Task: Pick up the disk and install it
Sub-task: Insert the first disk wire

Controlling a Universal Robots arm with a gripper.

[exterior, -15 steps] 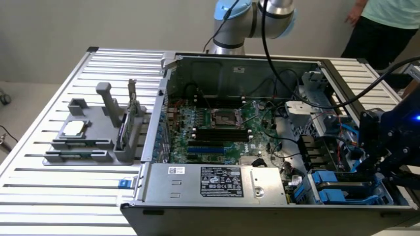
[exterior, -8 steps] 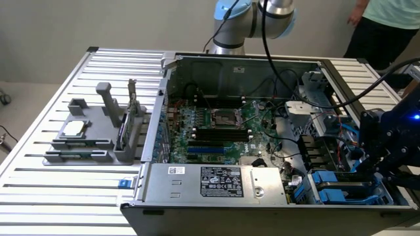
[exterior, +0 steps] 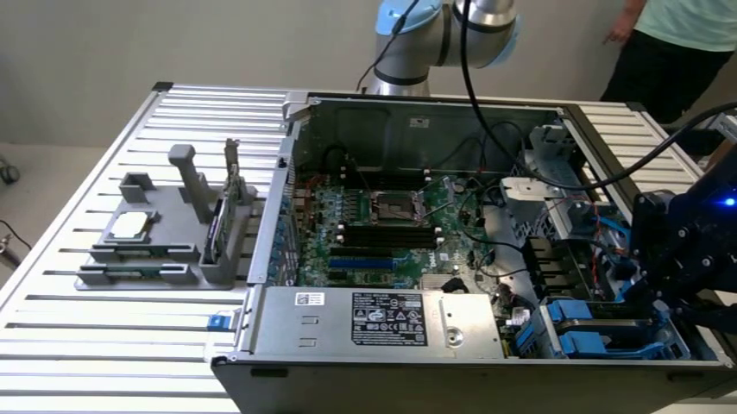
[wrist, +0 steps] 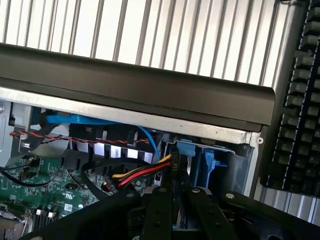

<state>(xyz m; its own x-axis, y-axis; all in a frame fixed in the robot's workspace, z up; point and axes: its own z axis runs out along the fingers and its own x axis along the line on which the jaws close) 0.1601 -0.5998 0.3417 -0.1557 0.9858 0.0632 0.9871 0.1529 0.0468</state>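
— How far along is the robot?

— On the slatted metal bench, the grey plastic fixture at the exterior view's left carries no drive. The silver-grey disk in its blue plastic carrier sits low in the corner bay of the open black computer case, so installing looks nearly done, though seating is unconfirmed.

— Its direction?

— It seems to lie flat, long axis roughly across that view; hard to judge.

— The claw?

— Right above the bay; open or closed, he cannot tell.

Blue disk carrier, green board, blk keyboard.
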